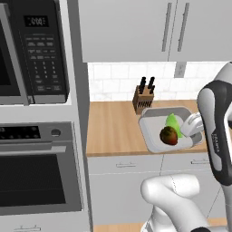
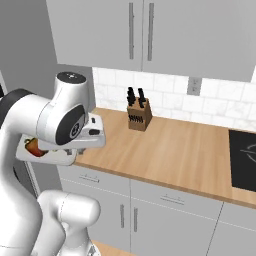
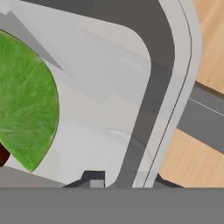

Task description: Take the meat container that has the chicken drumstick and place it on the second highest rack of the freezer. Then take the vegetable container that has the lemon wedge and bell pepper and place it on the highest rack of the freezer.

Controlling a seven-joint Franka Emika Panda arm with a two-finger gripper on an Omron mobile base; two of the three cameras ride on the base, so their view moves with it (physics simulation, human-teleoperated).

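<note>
The vegetable container (image 1: 156,131), carrying the lemon wedge (image 1: 173,123) and bell pepper (image 1: 168,135), is held by its rim in the narrowly closed gripper (image 1: 192,129) above the counter (image 1: 113,129). If tilted, the contents could be spilled.

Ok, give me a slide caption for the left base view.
Gripper holds the vegetable container, with lemon wedge and bell pepper, above the wooden counter.

Matt wooden counter (image 1: 113,129), glossy bell pepper (image 1: 168,135)

A kitchen: wood counter (image 2: 175,145), knife block (image 2: 138,116), wall oven (image 1: 38,174), microwave (image 1: 31,50), cabinets (image 2: 165,35).
</note>
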